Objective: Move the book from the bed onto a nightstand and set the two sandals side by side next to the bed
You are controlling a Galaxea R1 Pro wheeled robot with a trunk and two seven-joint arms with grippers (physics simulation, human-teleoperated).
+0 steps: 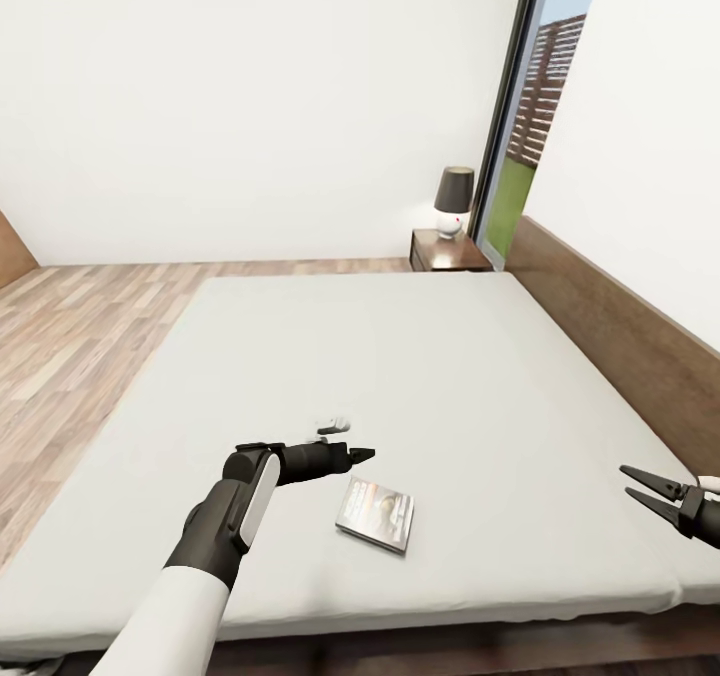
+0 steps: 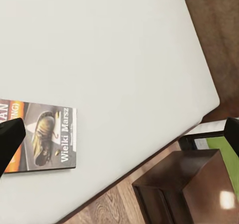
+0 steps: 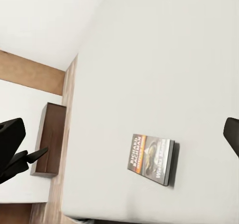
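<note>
One book (image 1: pixel 376 513) lies flat near the bed's (image 1: pixel 420 356) side edge; we're reaching for it.
Our left claw (image 1: pixel 362 453) hovers just beside it, fingers apart in the wrist view; next we lower and clamp.

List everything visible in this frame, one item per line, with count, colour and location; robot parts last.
book: one, dark cover with an orange band, flat on the near part of the mattress.
bed: one, pale grey-white mattress on a dark brown frame.
nightstand: one, dark reddish-brown, at the far corner of the bed by the window.
lamp: one, dark shade on a white base, on that nightstand.
floor: light brown planks.
left gripper: black, open, just beside the book.
right gripper: black, open, over the mattress edge.
</note>
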